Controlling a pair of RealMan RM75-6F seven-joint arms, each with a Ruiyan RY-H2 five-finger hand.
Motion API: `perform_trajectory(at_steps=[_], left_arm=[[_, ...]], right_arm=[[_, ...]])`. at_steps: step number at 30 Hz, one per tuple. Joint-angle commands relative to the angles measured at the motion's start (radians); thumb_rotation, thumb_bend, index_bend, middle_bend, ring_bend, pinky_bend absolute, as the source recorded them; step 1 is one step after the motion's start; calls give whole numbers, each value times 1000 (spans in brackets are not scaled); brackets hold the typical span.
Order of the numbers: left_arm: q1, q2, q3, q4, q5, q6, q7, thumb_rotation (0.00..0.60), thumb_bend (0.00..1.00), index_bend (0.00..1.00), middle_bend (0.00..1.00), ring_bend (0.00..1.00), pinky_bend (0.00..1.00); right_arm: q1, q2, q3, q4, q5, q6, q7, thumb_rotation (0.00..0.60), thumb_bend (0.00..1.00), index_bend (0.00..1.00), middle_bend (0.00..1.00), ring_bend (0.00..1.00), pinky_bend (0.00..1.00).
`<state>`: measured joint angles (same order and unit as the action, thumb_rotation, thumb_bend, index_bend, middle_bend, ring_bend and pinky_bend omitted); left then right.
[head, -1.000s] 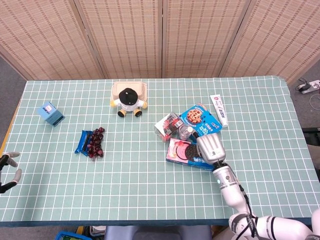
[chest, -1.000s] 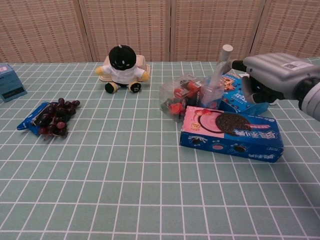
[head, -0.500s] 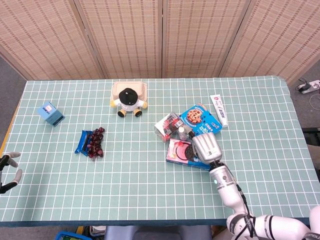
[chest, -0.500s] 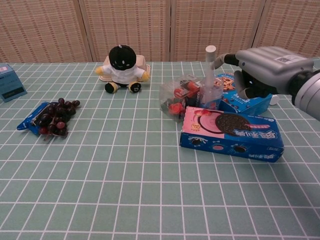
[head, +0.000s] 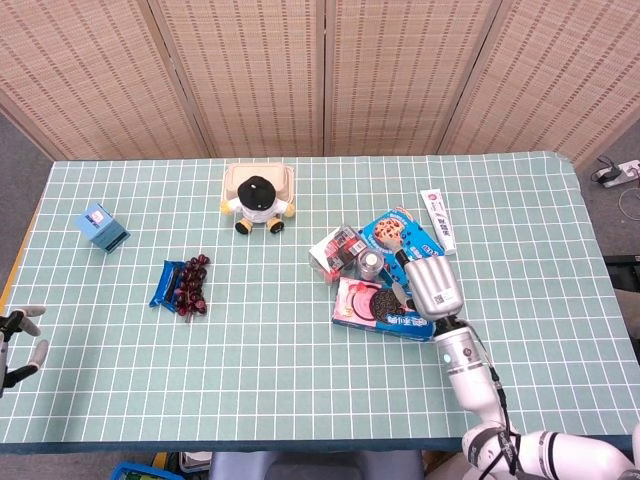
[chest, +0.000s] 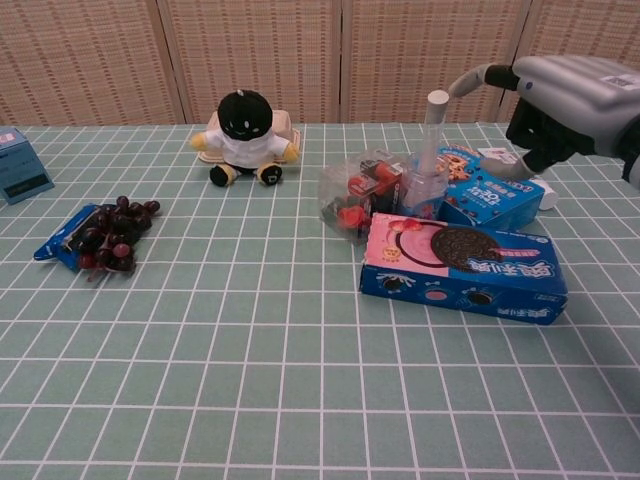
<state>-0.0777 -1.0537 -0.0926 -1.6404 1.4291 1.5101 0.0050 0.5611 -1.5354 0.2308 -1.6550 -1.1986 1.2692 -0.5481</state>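
Observation:
A clear plastic bottle (chest: 426, 170) with a white cap (head: 371, 262) stands upright among a cluster of snack packs. My right hand (chest: 572, 96) hovers to the right of its top, above a blue cookie box (chest: 492, 196). One of its fingers (chest: 478, 78) stretches towards the cap; whether it touches is unclear. The hand holds nothing. From the head view the right hand (head: 432, 285) covers part of the pink-and-blue cookie box (head: 372, 305). My left hand (head: 20, 335) sits off the table's near left corner, fingers apart and empty.
A clear pack of red items (chest: 350, 195) lies left of the bottle. A toothpaste box (head: 437, 220) lies behind. A plush toy (head: 258, 205) sits before a beige tray (head: 260, 176). Dark grapes on a blue packet (head: 185, 283) and a small blue box (head: 101, 227) lie to the left.
The bottle leaned right a second ago and now stands upright. My right hand swung left over the packs, then drew back right and higher. The left hand barely moved.

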Motion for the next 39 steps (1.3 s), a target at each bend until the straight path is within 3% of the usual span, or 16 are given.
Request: perform_trajectory(at_steps=[1, 12, 39], left_arm=[[0, 1, 1, -1, 1, -1, -1, 600, 383, 397, 510, 424, 526], [-1, 5, 2, -2, 2, -4, -11, 600, 383, 397, 510, 424, 525], [0, 12, 4, -7, 9, -2, -24, 600, 383, 396, 510, 424, 526]], right_arm=[[1, -4, 23, 26, 3, -17, 92, 600, 21, 188, 1000, 1000, 1000], [37, -73, 82, 155, 46, -106, 348, 600, 118, 351, 1000, 1000, 1000], [87, -163, 96, 265, 73, -148, 419, 600, 183, 434, 1000, 1000, 1000]])
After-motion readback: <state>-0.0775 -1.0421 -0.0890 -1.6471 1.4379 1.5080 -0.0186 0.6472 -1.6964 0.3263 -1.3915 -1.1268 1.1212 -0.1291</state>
